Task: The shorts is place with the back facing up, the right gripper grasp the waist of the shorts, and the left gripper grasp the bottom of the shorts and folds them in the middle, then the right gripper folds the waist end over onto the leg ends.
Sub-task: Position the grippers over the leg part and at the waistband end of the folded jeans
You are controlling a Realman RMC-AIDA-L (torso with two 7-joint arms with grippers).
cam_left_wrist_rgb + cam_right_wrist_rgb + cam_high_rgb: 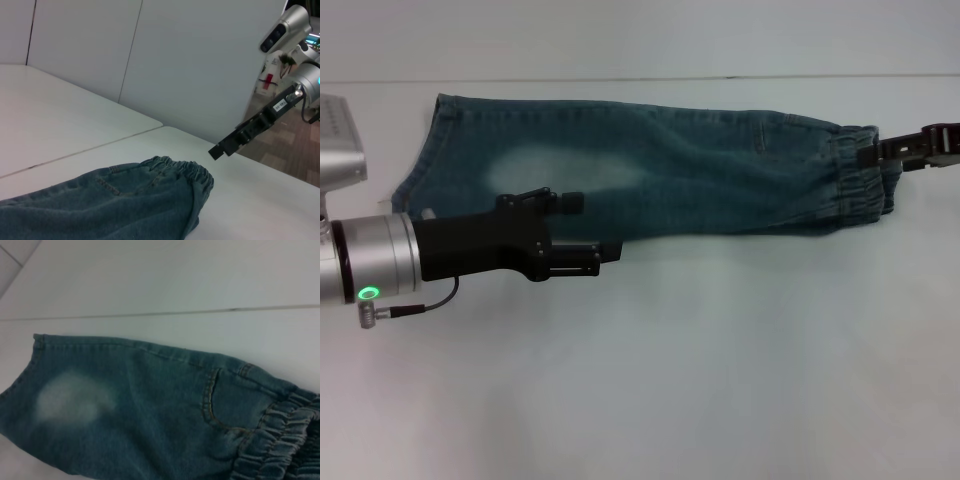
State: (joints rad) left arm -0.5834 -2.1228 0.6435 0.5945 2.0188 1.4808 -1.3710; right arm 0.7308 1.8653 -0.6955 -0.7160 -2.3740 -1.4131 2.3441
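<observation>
Shorts (650, 165) lie folded lengthwise on the bench (670, 380). Left gripper (605, 255) hovers released at centre-left; right gripper (872, 152), far right, has an unclear grip at the waist (860, 180). Waist-over-legs fold remains.

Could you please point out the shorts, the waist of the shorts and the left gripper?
shorts (650, 165), head view, mid denim.
waist of the shorts (860, 180), head view, ruffled band.
left gripper (605, 255), head view, tips.

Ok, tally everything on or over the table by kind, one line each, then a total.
Denim shorts: 1, folded lengthwise, lying flat on the white table.
Robot hands: 2, the left hand over the near edge of the shorts, the right hand at the elastic waist.
Total: 3.
</observation>
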